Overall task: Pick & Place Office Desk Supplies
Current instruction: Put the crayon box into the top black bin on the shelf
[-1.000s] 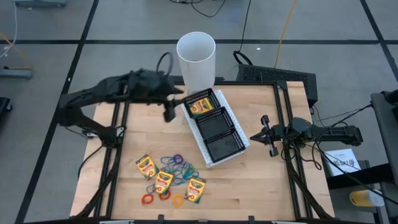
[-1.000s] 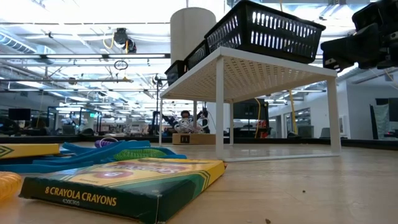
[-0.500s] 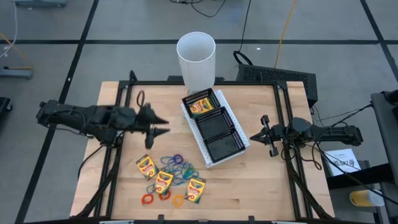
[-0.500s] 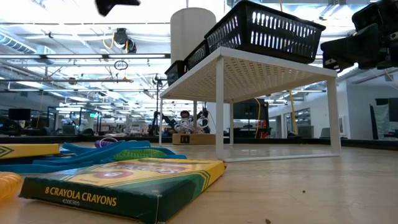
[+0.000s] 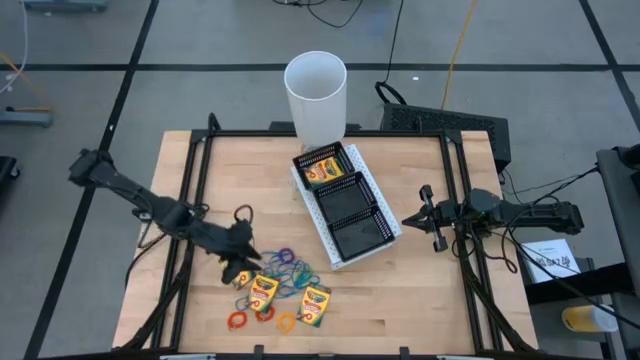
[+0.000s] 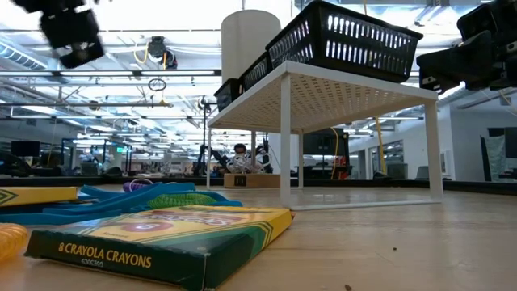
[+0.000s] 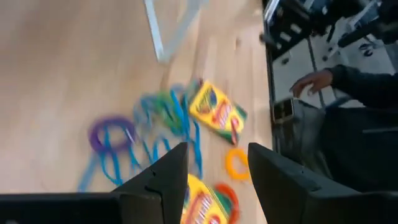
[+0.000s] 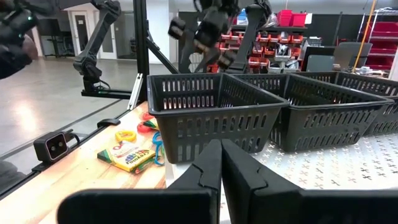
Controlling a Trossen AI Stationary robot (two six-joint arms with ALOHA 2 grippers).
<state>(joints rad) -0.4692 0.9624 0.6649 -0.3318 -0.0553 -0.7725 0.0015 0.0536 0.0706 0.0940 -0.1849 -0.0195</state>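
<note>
Three yellow-and-green crayon boxes (image 5: 262, 292) (image 5: 315, 305) lie flat on the table near its front edge, among loose rubber bands (image 5: 285, 265) in blue, green, purple, red and orange. Another crayon box (image 5: 322, 171) lies in the far compartment of the black mesh tray (image 5: 362, 232). My left gripper (image 5: 238, 266) hovers open above the left end of the pile, pointing slantwise down. In its wrist view a crayon box (image 7: 216, 112) and the bands (image 7: 158, 124) lie beyond the open fingers (image 7: 163, 180). My right gripper (image 5: 432, 218) waits shut to the right of the tray.
The tray stands on a white perforated stand (image 6: 323, 89). A tall white cup (image 5: 316, 92) stands behind it at the table's far edge. A person's hand (image 7: 311, 81) shows beyond the table edge in the left wrist view. Bare wood lies right of the pile.
My left gripper has swung from beside the tray's far compartment toward the table's left and near edges and come down over the pile of crayon boxes and rubber bands, rolling and tipping downward as it went. Its fingers have stayed open. The things on the table have not moved.
</note>
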